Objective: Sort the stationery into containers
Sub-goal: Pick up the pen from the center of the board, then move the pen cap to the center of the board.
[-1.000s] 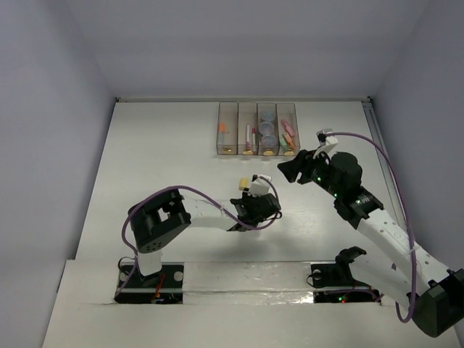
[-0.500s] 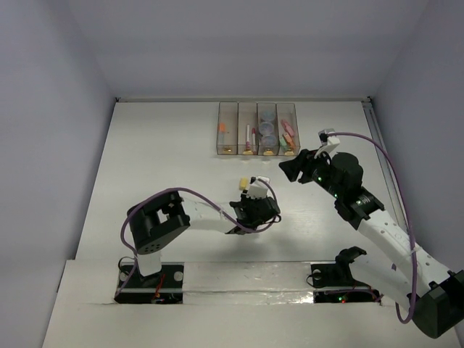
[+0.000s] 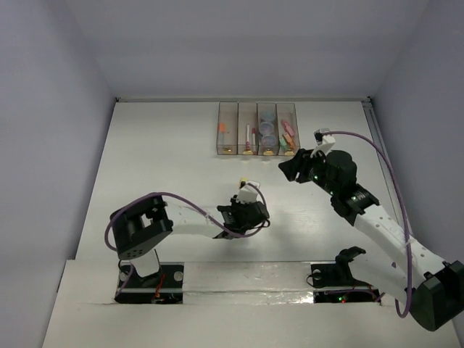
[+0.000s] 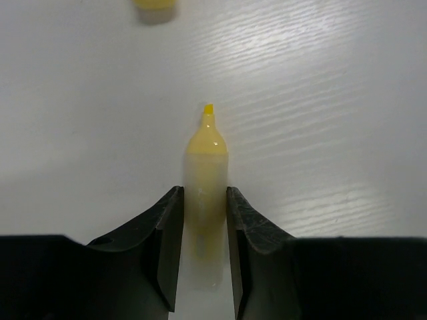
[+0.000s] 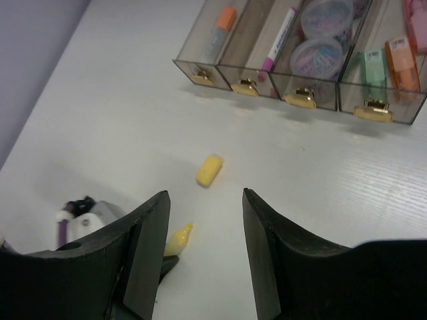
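Note:
My left gripper (image 4: 203, 193) is shut on an uncapped yellow marker (image 4: 207, 147), its tip pointing away from the jaws, low at the white table. The marker's yellow cap (image 4: 155, 10) lies loose just beyond the tip. In the top view the left gripper (image 3: 243, 212) is mid-table and the cap (image 3: 244, 183) sits just beyond it. My right gripper (image 3: 287, 170) is open and empty, hovering right of centre and looking down at the cap (image 5: 209, 171) and the marker tip (image 5: 177, 240). The four joined bins (image 3: 228, 129) stand at the back.
In the right wrist view the bins (image 5: 200, 70) hold an orange marker (image 5: 225, 19), a pink-tipped white marker (image 5: 280, 33), clear round tubs of small colourful pieces and green, orange and pink pieces (image 5: 373, 67). The table's right edge rail (image 3: 377, 138) runs beside the right arm.
My left arm has pulled back toward the near left, carrying its gripper a little away from the yellow cap. My right gripper has barely moved.

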`<state>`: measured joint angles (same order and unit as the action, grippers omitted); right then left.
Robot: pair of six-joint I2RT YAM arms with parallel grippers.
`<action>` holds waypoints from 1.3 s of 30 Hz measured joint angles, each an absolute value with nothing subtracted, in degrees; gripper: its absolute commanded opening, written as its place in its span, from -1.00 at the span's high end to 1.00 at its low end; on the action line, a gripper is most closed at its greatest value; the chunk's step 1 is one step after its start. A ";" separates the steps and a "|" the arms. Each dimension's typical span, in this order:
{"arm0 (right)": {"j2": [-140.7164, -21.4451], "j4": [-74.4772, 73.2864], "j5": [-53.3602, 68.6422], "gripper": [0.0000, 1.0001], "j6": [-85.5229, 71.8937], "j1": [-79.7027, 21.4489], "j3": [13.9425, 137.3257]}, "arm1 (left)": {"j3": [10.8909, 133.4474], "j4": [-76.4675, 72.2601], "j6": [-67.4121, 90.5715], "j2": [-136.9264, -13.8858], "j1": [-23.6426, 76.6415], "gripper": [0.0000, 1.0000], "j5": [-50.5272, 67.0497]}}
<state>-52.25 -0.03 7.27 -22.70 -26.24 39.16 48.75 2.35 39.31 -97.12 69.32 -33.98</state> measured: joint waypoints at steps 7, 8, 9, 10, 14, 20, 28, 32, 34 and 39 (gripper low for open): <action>-61.95 -2.20 8.88 -0.27 -22.65 -26.22 40.10 | 40.82 2.55 39.07 -83.40 67.29 1.00 -29.85; -63.86 -2.39 9.52 -0.30 -22.70 -26.37 40.60 | 39.53 2.07 38.96 -80.12 65.93 1.00 -28.88; -65.45 -2.52 9.80 -0.32 -22.79 -26.65 41.04 | 38.44 1.45 38.79 -77.06 64.45 1.00 -28.05; -67.13 -2.63 10.04 -0.36 -22.85 -27.11 41.58 | 36.99 0.21 38.59 -73.52 62.63 1.00 -26.76; -75.99 -2.50 9.41 -0.51 -23.51 -31.44 45.45 | 32.67 -2.87 37.26 -60.95 55.44 1.00 -22.11; -88.58 -2.59 7.03 -0.52 -24.25 -36.71 52.03 | 31.51 -4.54 35.11 -49.87 52.27 1.00 -16.80; -100.44 -3.11 1.85 -0.32 -24.95 -38.20 60.45 | 29.98 -7.75 33.69 -42.72 48.58 1.00 -9.39; -102.83 -4.58 -0.27 -0.28 -25.10 -39.42 62.13 | 28.27 -8.23 33.12 -41.89 46.94 1.00 -7.46; -103.26 -6.11 -1.39 -0.14 -25.02 -40.12 62.65 | 27.46 -8.34 32.97 -41.91 46.52 1.00 -6.74; -103.33 -8.93 -5.41 0.04 -24.34 -42.09 63.33 | 26.98 -8.40 32.51 -41.71 46.37 1.00 -5.52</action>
